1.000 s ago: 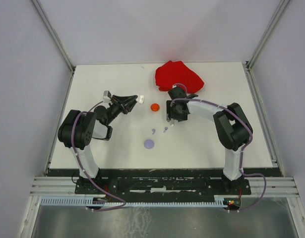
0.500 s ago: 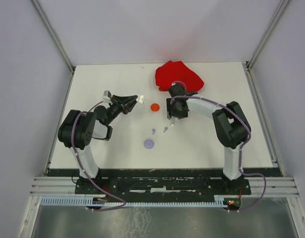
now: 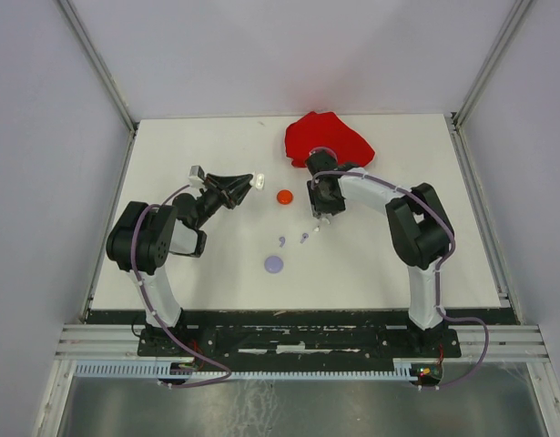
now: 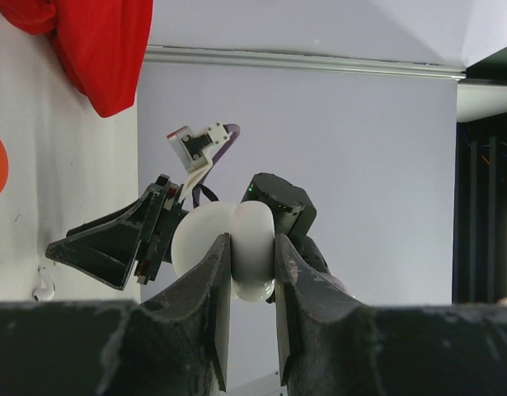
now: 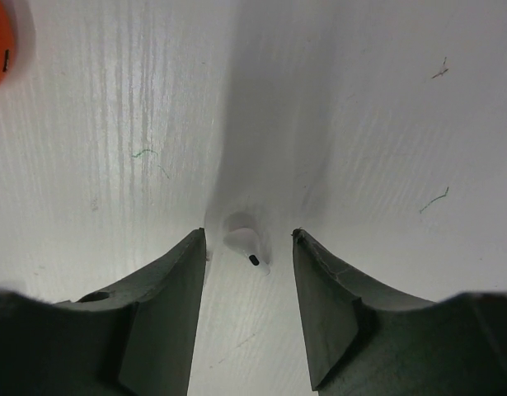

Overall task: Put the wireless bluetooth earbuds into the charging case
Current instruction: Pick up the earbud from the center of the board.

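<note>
My left gripper (image 4: 251, 243) is shut on a white charging case (image 4: 253, 221), held above the table's left middle (image 3: 259, 182). My right gripper (image 5: 248, 237) points down at the table, open, its fingers either side of a white earbud (image 5: 241, 241) without touching it. In the top view that earbud (image 3: 315, 228) lies just under the right gripper (image 3: 319, 218). Two lilac earbuds (image 3: 282, 241) (image 3: 304, 238) lie a little nearer the bases.
A round lilac case (image 3: 274, 264) lies in front of the earbuds. An orange-red round case (image 3: 284, 196) sits between the two grippers. A crumpled red cloth (image 3: 327, 141) lies at the back, just behind the right arm.
The right gripper's fingers have drawn closer together around the white earbud, and its wrist has shifted slightly. The left arm and its case have not moved.
</note>
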You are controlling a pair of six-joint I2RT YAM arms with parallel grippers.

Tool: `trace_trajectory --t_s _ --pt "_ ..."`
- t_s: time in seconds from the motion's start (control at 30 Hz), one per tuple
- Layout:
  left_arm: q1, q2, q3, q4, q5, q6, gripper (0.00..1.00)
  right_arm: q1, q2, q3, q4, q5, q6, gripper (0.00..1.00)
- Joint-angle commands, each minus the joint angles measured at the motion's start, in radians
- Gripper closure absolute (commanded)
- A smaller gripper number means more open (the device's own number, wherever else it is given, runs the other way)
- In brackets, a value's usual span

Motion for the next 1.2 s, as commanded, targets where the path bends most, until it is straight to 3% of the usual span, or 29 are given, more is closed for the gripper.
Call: trace_trajectory --t_s 0.0,0.8,1.17 --pt "0.006 -0.003 0.027 0.075 0.017 -0.016 0.97 0.001 0.025 0.057 -0.047 0.031 -0.047 0.46" --pt "0.006 0.021 0.02 0.098 0.013 -0.026 0.97 0.022 0.081 0.111 -0.109 0.05 -0.075 0.56" --pt "0.006 0.029 0.017 0.109 0.013 -0.032 0.97 0.022 0.093 0.124 -0.123 0.045 -0.08 0.66"
